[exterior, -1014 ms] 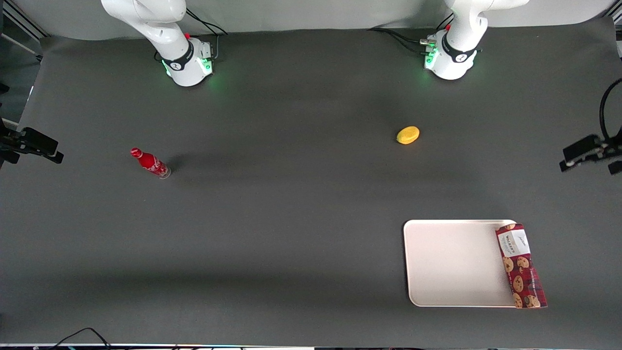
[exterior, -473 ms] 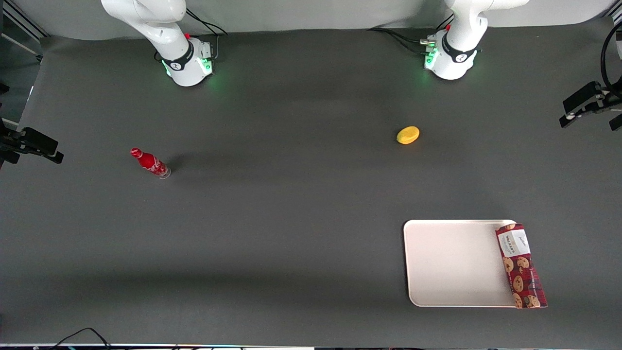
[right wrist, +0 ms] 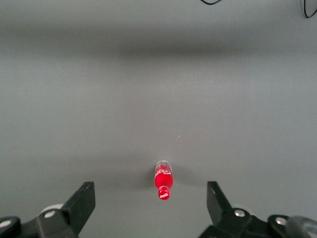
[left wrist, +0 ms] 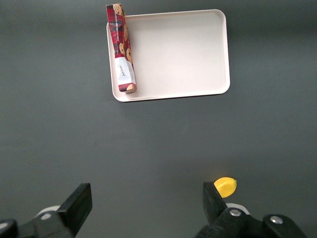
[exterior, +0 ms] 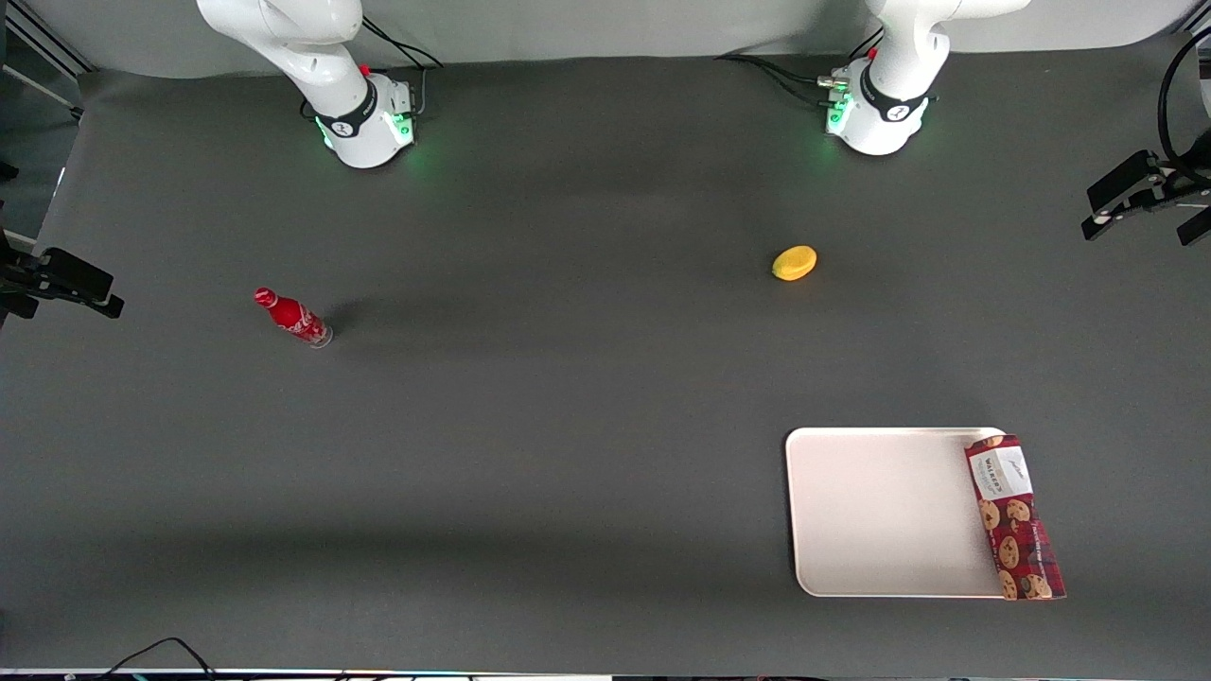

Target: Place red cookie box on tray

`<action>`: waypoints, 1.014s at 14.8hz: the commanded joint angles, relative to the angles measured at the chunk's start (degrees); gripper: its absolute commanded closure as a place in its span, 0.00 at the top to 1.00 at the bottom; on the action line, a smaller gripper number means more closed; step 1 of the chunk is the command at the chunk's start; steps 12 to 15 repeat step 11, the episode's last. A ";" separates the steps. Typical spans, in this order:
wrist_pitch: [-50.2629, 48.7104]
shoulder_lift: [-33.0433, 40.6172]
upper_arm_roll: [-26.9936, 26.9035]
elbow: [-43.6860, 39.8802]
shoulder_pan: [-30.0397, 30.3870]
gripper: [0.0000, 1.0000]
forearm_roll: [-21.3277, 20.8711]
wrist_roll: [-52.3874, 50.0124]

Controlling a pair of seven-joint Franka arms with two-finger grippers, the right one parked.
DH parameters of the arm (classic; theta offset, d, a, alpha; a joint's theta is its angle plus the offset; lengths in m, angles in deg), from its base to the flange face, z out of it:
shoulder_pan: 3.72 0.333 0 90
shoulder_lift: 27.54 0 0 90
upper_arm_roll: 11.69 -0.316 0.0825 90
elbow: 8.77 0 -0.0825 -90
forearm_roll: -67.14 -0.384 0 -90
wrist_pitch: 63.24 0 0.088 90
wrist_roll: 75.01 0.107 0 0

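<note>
The red cookie box (exterior: 1014, 518) lies flat along the short edge of the off-white tray (exterior: 880, 511) that is toward the working arm's end. It rests partly over the rim, its white label end farther from the front camera. Both also show in the left wrist view: the box (left wrist: 122, 47) on the tray (left wrist: 183, 54). My left gripper (exterior: 1147, 210) hangs high at the working arm's end of the table, well apart from the box and farther from the front camera. In the left wrist view the gripper (left wrist: 147, 208) is open and empty over bare mat.
A yellow lemon-like object (exterior: 794, 263) lies on the dark mat between the tray and the working arm's base (exterior: 878, 113); it also shows beside one finger (left wrist: 225, 187). A small red soda bottle (exterior: 292, 318) stands toward the parked arm's end.
My left gripper has moved away from the tray, farther from the front camera. The box, tray, lemon and bottle have not moved.
</note>
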 commanded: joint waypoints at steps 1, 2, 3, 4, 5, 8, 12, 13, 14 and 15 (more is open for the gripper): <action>1.32 1.08 0.32 1.53 0.14 1.00 -0.73 -0.68; 1.32 0.82 0.41 1.36 0.14 1.00 -0.73 -0.68; 1.32 0.21 0.32 0.66 0.23 1.00 -0.73 -0.68; 1.23 -0.32 0.32 0.13 0.14 1.00 -0.73 -0.77; 1.23 -0.76 0.32 -0.31 0.14 1.00 -0.73 -0.77; 1.05 -2.43 0.32 -2.42 0.14 1.00 -0.73 -0.77; 1.05 -2.70 0.32 -2.60 0.05 1.00 -0.73 -0.77; 1.05 -2.70 0.32 -2.60 0.05 1.00 -0.73 -0.77; 1.05 -2.70 0.32 -2.60 0.05 1.00 -0.73 -0.77; 1.05 -2.70 0.32 -2.60 0.05 1.00 -0.73 -0.77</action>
